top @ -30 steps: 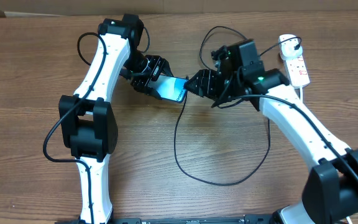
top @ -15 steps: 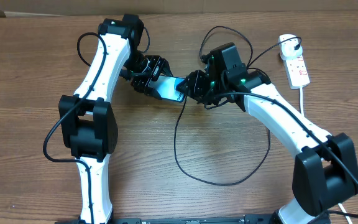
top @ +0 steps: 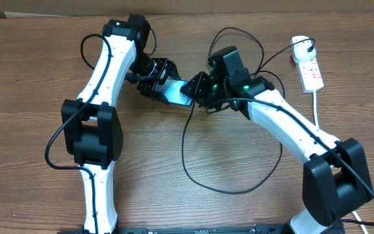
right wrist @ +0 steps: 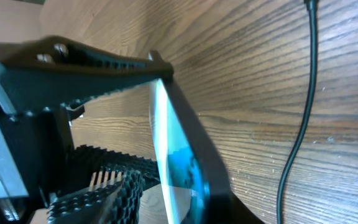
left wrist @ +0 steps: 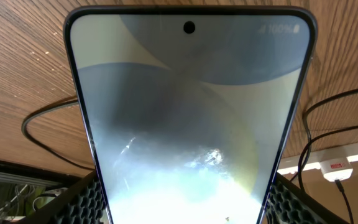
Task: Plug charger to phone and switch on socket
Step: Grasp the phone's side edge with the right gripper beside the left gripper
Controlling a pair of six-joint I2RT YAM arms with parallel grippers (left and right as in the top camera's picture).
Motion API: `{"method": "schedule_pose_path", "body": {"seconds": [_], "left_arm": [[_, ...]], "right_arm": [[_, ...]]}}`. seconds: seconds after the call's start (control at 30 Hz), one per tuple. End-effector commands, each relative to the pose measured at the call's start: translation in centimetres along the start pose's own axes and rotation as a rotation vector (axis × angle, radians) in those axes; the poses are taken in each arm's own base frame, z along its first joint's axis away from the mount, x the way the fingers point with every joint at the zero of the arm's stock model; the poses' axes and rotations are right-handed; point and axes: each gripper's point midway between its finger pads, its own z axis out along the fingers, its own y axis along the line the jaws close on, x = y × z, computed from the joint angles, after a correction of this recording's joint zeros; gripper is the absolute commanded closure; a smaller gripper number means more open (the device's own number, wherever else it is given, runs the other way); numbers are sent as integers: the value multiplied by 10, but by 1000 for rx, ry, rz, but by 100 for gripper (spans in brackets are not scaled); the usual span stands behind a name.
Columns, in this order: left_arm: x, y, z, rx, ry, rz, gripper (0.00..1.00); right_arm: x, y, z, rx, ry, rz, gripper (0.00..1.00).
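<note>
The phone (top: 176,92), its screen lit blue, is held off the table across its width by my left gripper (top: 160,83), which is shut on it. In the left wrist view the phone (left wrist: 188,118) fills the frame between both pads (left wrist: 86,199). My right gripper (top: 192,90) straddles the phone's far end, where the phone (right wrist: 179,162) shows edge-on; a gap remains between one ribbed pad (right wrist: 114,190) and the screen. The charger's black cable (top: 239,190) loops over the table to a white plug (top: 299,44) in the socket (top: 311,70). Its connector tip is hidden.
The socket's thick white cord (top: 316,104) runs toward the table's right front. The cable (right wrist: 300,124) lies on the wood just right of my right gripper. The socket (left wrist: 337,163) shows behind the phone. The left arm's own black cable (top: 84,49) arcs beside it.
My right gripper has moved left onto the phone's far end and its jaws have narrowed around it. The left arm and phone have not moved.
</note>
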Motion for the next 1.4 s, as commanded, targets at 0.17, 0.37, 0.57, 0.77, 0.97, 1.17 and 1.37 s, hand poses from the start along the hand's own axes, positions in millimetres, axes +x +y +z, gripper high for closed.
{"method": "schedule_pose_path", "body": {"seconds": [0.17,0.37,0.57,0.77,0.97,1.17,1.37], "left_arm": [[14,-8,-7,38,53,8,96],[16,-8,-7,36,62,10,96],[20,-8,-8,39,88,33,96],[25,-8,-8,46,116,58,96],[30,-8,-9,50,142,80,96],[31,-6,-9,41,144,76,96],[31,-6,-9,42,144,79,96]], "right_arm": [[-5,13,2,5,-66,5,68],[-8,13,2,4,-80,1,68],[-10,12,2,14,-92,-5,71],[-12,11,2,18,-98,-6,73],[-12,10,2,20,-101,-6,75],[-13,10,2,24,-106,-6,80],[-13,10,2,24,-106,-10,84]]}}
